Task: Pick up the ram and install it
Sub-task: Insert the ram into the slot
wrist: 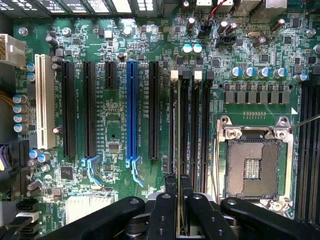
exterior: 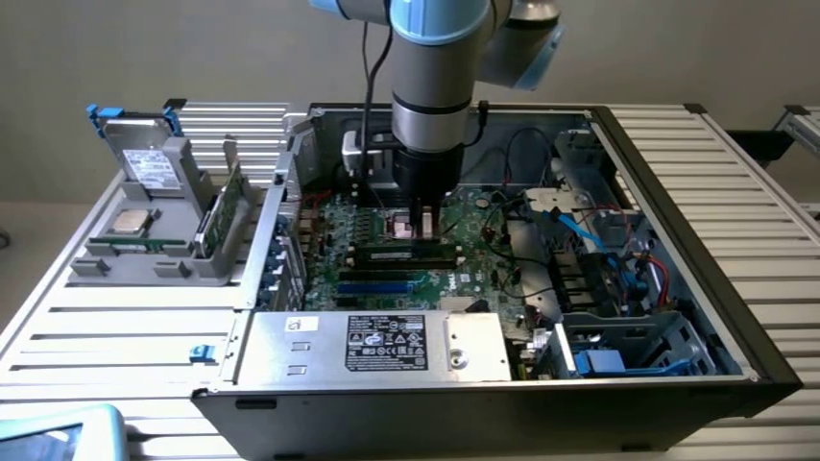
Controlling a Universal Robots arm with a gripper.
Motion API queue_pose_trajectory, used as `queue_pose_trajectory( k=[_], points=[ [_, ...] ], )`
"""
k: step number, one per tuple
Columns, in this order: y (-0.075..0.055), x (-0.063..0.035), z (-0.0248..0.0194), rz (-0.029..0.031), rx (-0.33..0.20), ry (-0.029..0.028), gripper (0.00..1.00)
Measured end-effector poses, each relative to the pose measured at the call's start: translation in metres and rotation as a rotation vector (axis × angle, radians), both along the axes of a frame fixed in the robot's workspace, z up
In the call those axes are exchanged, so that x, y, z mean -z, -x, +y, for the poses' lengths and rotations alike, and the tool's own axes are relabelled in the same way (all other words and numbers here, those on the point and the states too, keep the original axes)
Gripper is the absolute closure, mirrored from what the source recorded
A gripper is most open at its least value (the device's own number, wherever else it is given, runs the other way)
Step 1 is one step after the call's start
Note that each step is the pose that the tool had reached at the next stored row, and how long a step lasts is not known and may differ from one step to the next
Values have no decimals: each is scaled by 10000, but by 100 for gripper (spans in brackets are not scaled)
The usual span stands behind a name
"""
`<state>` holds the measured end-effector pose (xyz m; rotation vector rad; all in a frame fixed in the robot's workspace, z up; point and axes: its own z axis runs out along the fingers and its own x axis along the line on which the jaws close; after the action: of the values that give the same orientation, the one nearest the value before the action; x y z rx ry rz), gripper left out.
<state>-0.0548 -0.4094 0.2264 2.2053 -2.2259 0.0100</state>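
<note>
So here the robot arm's black two-finger gripper [wrist: 178,182] is down inside the open black computer case [exterior: 717,288], right over the green motherboard [wrist: 115,130]. The fingers [wrist: 169,205] are closed on the ram [wrist: 178,130], the long thin green circuit-board stick. From the wrist view you're looking straight down its top edge, so it's just a narrow pale line running out from between the pads.

The grip makes sense to me. It's pinched by its flat faces and held upright on edge, running parallel to the row of long black memory slots with white end clips [wrist: 192,125]. That's the way it would have to sit to go into one. It's lined up over the slot on the side of that row nearer the long blue expansion slot [wrist: 131,110], with the empty silver processor socket [wrist: 252,167] on the other side.

In the exterior view the stick shows as a dark bar [exterior: 403,255] directly under the gripper [exterior: 417,229], low against the board. Honestly I can't tell from either angle whether the bottom edge is already in the slot or just above it.

Over at the exterior view's left there's a grey parts holder [exterior: 167,259] outside the case.
</note>
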Motion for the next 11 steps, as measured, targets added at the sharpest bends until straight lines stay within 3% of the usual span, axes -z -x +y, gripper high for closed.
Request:
queue_pose_trajectory(
  k=[6, 11],
  points=[
    [16, 0, 0, -88, 159, 2, 85],
    [30, 1, 0, -112, 157, -1, 85]
  ],
)
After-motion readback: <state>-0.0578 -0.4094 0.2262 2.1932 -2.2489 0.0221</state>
